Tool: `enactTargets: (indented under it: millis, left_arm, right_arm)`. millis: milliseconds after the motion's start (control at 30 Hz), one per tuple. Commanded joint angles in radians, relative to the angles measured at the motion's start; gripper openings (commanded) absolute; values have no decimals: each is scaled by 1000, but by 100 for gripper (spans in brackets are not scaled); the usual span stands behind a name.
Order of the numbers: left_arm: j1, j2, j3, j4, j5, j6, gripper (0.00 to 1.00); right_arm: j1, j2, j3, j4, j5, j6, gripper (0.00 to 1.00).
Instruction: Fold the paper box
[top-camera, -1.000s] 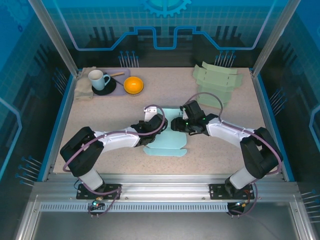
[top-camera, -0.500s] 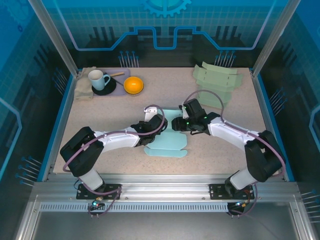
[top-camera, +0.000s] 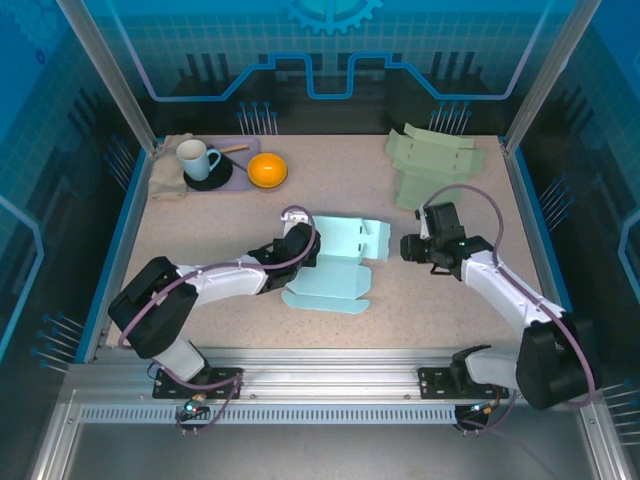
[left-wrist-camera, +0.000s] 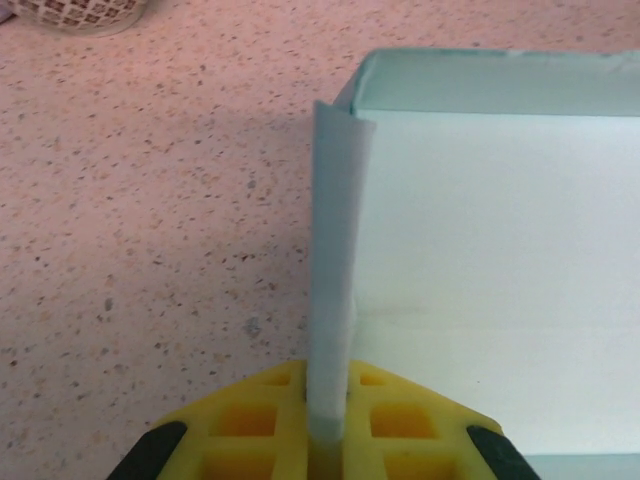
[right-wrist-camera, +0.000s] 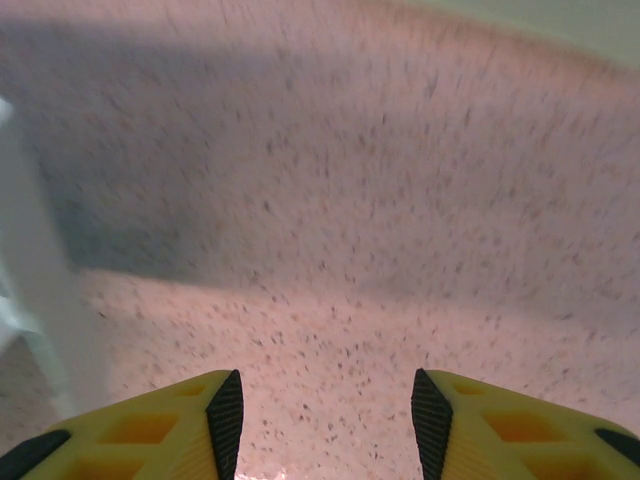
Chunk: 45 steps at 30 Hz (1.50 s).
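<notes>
The pale blue, half-formed paper box (top-camera: 335, 280) lies near the middle of the speckled worktop (top-camera: 220, 220), a little toward its near edge; the left claw (left-wrist-camera: 328, 432) is clenched on one upright side wall of it; the right claw (top-camera: 408, 247) hangs released and empty near the box's right side. By my reading the walls are being raised; next, the right claw needs to take the opposite flap and fold it upright.

No writing, label, brand name or number can be read on anything in these views. The one sign is a blue gear emblem (top-camera: 331, 12) at the top of the back wall (top-camera: 200, 60), and it carries no letters.
</notes>
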<state>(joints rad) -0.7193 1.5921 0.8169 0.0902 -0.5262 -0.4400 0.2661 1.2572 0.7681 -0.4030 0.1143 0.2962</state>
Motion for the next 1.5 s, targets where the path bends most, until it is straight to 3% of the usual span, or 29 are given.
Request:
enactTargets:
  millis: [0,167,433,800,1100,1300,1467]
  left_arm:
    - [11,-34,-15,95,107,37,0]
    - [12,-25,-4,91,157,35,0]
    - [12,-13,5,83,177,27,0]
    - [11,-11,22,74,203,25,0]
    - [11,23,66,-15,153,-2,0]
    - [11,39,79,-35,141,-18,0]
    - [11,40,84,-47,134,-22,0]
  right_arm:
    - [-9,31,-37,79,-116,-52,50]
    - [-7,-10,-96,265,-376,-91,49]
    - [8,-43,-111,368,-601,-98,49]
    - [76,24,-56,350,-530,-69,49]
    - [135,65,-9,365,-531,8,49]
    - [145,86,16,353,-540,58,49]
    - [143,85,29,293,-472,67,50]
